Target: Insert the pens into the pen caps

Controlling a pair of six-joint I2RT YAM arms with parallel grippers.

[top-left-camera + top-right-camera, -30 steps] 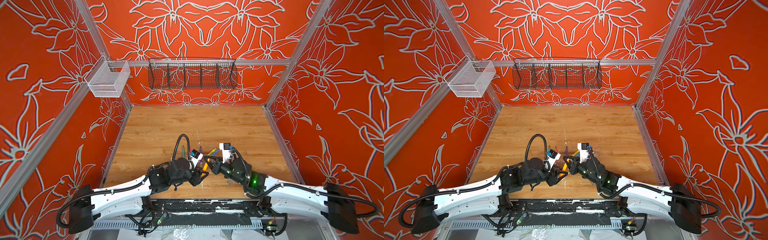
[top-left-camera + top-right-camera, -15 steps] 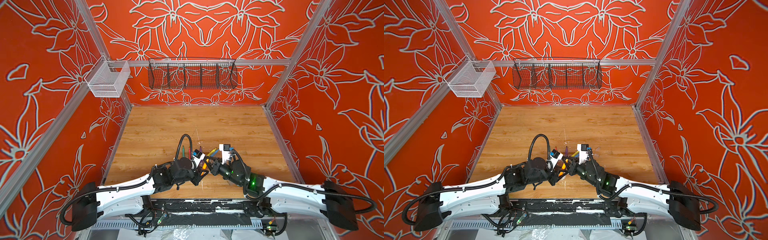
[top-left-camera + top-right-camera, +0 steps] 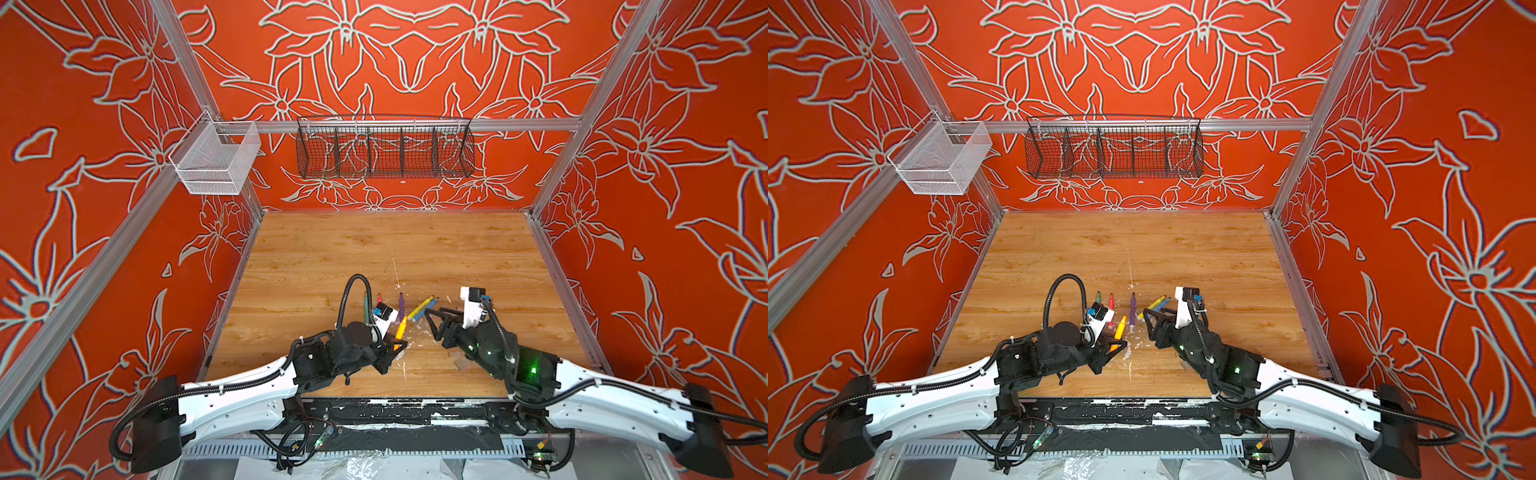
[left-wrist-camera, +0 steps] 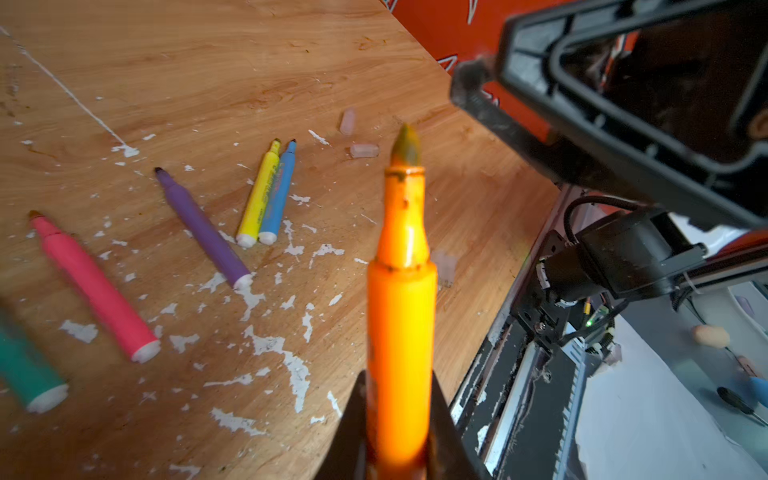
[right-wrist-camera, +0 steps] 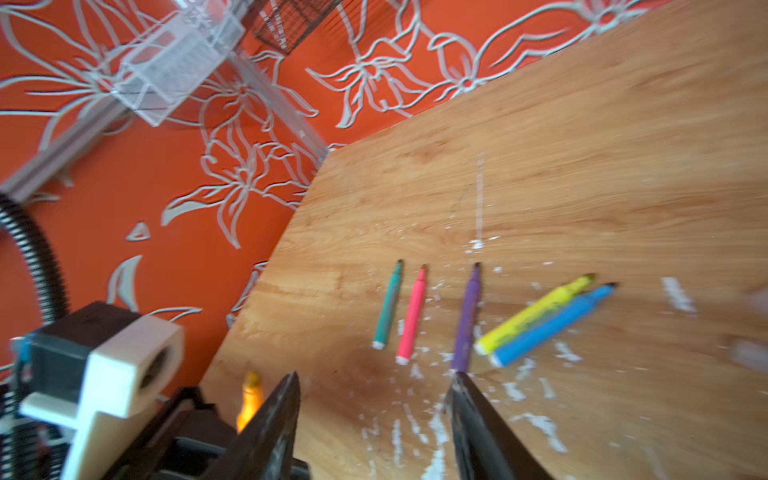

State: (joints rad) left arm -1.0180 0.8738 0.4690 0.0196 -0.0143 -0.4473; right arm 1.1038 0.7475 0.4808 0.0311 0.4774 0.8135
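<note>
Wood-grain laminate covers the one bench (image 3: 332,257), which fills the floor of the red-walled cell and is speckled with white paint flecks (image 4: 266,345) near the front. Two white arms reach in from the near edge, the left arm (image 3: 232,395) and the right arm (image 3: 615,395). Two baskets hang at the far end: a black wire basket (image 3: 384,149) on the back wall and a white mesh basket (image 3: 216,162) at the far left corner. The left end effector (image 4: 398,376) is clamped on the barrel of one orange pen (image 4: 401,311), holding it off the bench just near of the middle with its bare felt tip pointing away. The right end effector (image 5: 376,376) hovers to its right with jaws apart and nothing between them. That makes six pens in all. The other five lie on the bench just beyond the two end effectors, tips far and white plugs near. From left they are a green pen (image 5: 387,307), a pink pen (image 5: 411,318) and a purple pen (image 5: 467,320). Next come a yellow pen (image 5: 536,316) and a blue pen (image 5: 552,326), touching side by side and slanted toward the far right. Three clear caps (image 4: 364,150) show in the left wrist view, lying loose on the bench right of that pair, one of them blurred.
</note>
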